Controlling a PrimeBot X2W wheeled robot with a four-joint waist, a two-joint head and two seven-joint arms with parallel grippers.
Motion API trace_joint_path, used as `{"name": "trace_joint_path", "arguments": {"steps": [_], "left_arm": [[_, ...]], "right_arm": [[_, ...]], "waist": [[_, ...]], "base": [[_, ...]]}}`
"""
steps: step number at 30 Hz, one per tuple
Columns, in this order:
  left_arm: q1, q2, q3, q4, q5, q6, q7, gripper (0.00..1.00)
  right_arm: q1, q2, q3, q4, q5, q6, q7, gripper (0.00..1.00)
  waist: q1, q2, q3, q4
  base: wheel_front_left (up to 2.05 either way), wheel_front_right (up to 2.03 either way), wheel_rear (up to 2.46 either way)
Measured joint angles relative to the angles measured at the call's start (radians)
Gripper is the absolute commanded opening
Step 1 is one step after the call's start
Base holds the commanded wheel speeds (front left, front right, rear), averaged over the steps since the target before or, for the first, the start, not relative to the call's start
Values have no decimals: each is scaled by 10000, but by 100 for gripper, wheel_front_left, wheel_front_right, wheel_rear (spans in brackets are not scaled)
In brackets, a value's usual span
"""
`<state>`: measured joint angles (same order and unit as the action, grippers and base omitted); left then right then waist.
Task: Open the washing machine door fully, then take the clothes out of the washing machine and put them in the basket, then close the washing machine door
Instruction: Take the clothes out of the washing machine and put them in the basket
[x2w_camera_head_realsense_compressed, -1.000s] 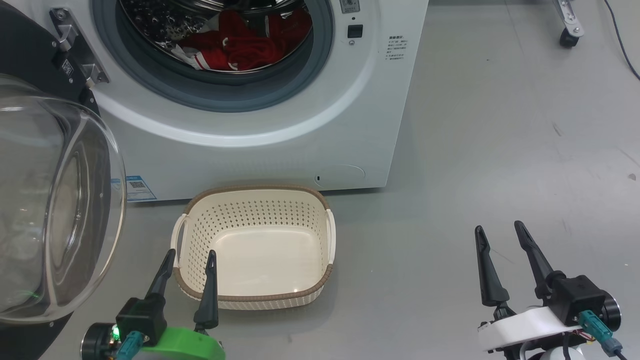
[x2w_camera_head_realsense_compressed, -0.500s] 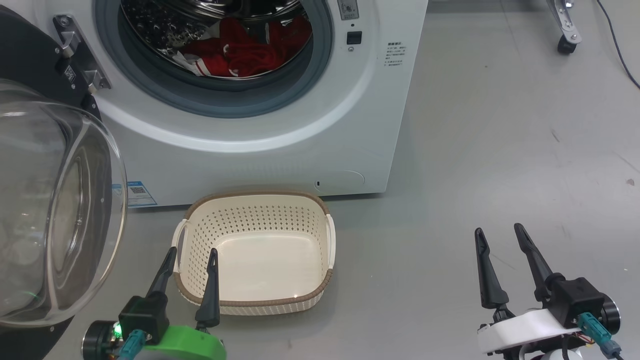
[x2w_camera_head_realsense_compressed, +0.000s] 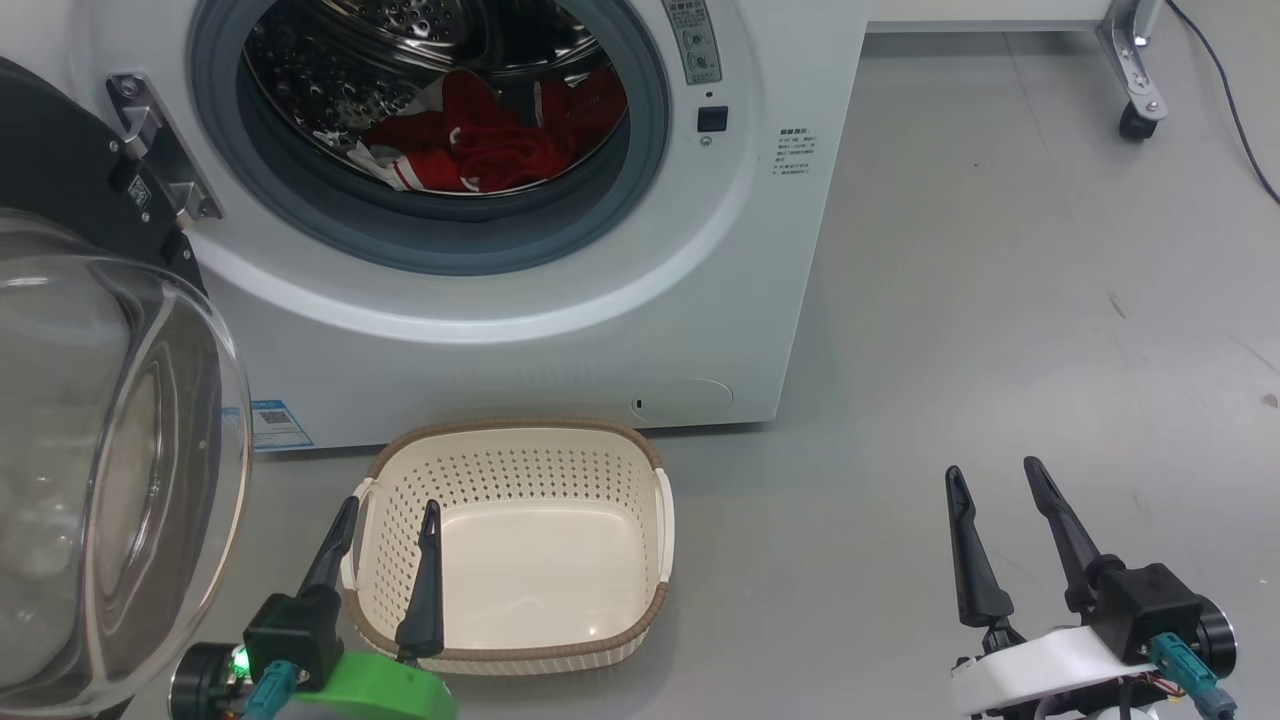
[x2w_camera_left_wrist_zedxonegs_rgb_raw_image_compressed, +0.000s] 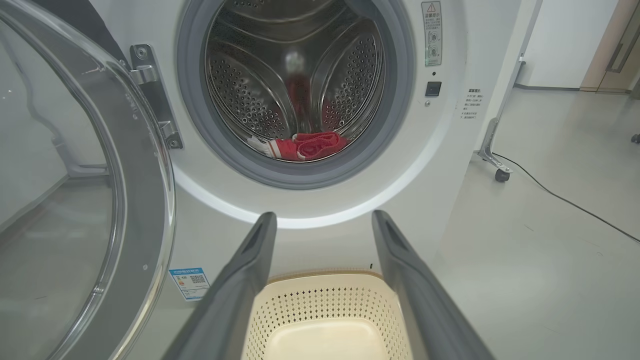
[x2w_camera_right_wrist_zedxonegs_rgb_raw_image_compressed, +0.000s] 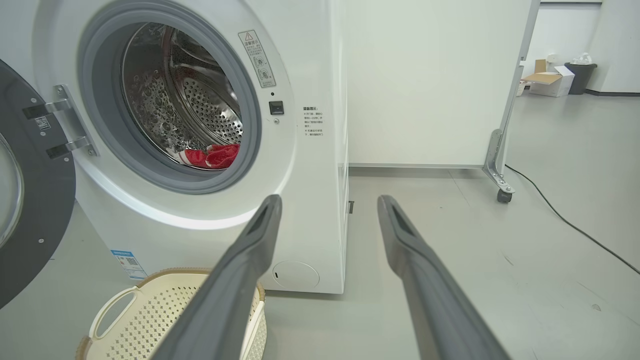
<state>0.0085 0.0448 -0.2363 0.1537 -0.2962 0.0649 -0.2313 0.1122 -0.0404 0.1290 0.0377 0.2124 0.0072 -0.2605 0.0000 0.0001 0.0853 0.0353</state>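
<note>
From the head camera I see the big white front-loading washing machine (x2w_camera_head_realsense_compressed: 620, 330) with its large round washing machine door (x2w_camera_head_realsense_compressed: 110, 480), black-rimmed around a bulging clear glass bowl. The door is swung wide to my left, so the drum mouth is free to reach. The clothes (x2w_camera_head_realsense_compressed: 490, 150), bright red fabric with white parts, lie heaped low in the steel drum. The small cream perforated plastic basket (x2w_camera_head_realsense_compressed: 520, 428) with a brown rim sits on the floor just before the machine, below the opening; I judge that keeps each garment's trip short. My left gripper (x2w_camera_head_realsense_compressed: 391, 503) hangs over the basket's near left corner, fingers spread apart and holding nothing. My right gripper (x2w_camera_head_realsense_compressed: 991, 466) hovers well to the right above bare floor, equally spread and empty. The left wrist camera looks between its parted fingers straight into the drum at the red heap, which suits that arm for the reach. The right wrist camera sees the opening at an angle, with the clothes just behind the grey seal.
</note>
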Motion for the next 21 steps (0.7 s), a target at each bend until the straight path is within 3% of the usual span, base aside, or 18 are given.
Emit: {"name": "trace_joint_path", "arguments": {"steps": [21], "left_arm": [[0, 0, -171, 27, 0, 0, 2, 100]], "right_arm": [[2, 0, 67, 21, 88, -13, 0, 100]], "waist": [[0, 0, -100, 44]], "base": [[73, -73, 0]]}}
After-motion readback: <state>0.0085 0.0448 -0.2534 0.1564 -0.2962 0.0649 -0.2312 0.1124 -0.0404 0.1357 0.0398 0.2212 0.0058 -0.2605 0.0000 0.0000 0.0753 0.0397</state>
